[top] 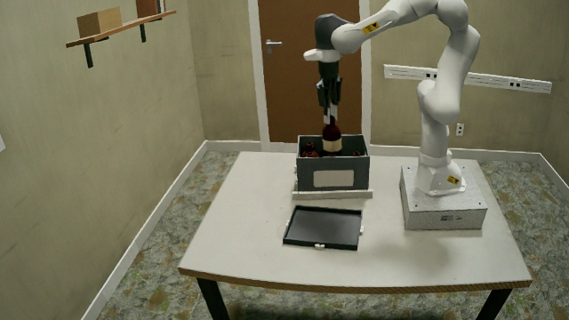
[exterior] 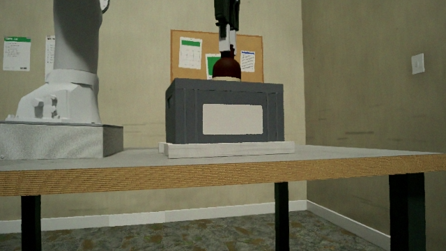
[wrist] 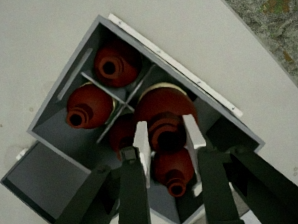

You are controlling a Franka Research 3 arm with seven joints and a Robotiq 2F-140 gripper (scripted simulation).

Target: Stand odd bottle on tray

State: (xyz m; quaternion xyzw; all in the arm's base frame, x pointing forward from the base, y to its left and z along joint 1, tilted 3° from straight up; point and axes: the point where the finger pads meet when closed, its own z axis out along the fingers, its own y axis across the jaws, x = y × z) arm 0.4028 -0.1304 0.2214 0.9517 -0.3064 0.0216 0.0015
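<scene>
The end effector (top: 330, 119) (exterior: 228, 51) (wrist: 166, 132) is closed on the neck of a brown bottle (top: 332, 134) (exterior: 226, 67) (wrist: 166, 102), one finger on either side. This bottle is roughly upright and raised, its shoulder above the rim of the crate (top: 304, 175) (exterior: 185, 115) (wrist: 227, 115) and its lower end hidden by the crate wall. Its cream label shows in part.

Four other bottles are inside the crate: an outer bottle (wrist: 117, 65) and a second bottle (wrist: 90, 106) beyond the dividers, a third bottle (wrist: 121, 135) partly covered by the raised one, and a fourth bottle (wrist: 172, 167) seen between the fingers. Which neck is the odd one cannot be told from these views.

The crate stands level on the counter (top: 231, 222) (exterior: 223, 171) (wrist: 40, 55), with a white front strip (top: 332, 195) along its tray side and a white back strip (exterior: 230, 150) (wrist: 175, 65) along the opposite side. The dark tray (top: 324, 227) (wrist: 47, 182) lies flat in front of the crate, apart from it, with no bottle on it.
</scene>
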